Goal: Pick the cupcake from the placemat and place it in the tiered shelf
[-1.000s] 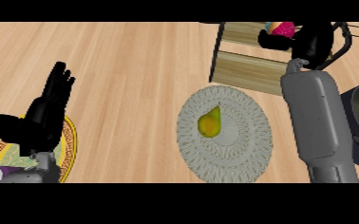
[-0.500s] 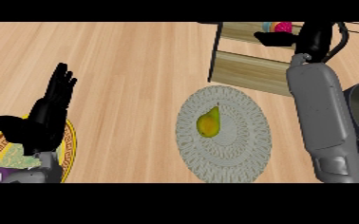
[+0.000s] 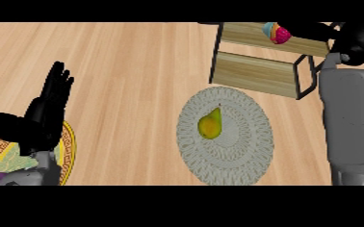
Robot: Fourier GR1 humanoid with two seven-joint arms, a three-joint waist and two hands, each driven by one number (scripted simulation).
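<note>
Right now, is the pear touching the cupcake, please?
Apart. The head view shows the pear on the placemat, with bare counter and shelf between it and the cupcake.

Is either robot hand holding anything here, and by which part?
Cannot be told: the cupcake sits at the shelf beside the right robot hand. The left robot hand holds nothing.
</note>
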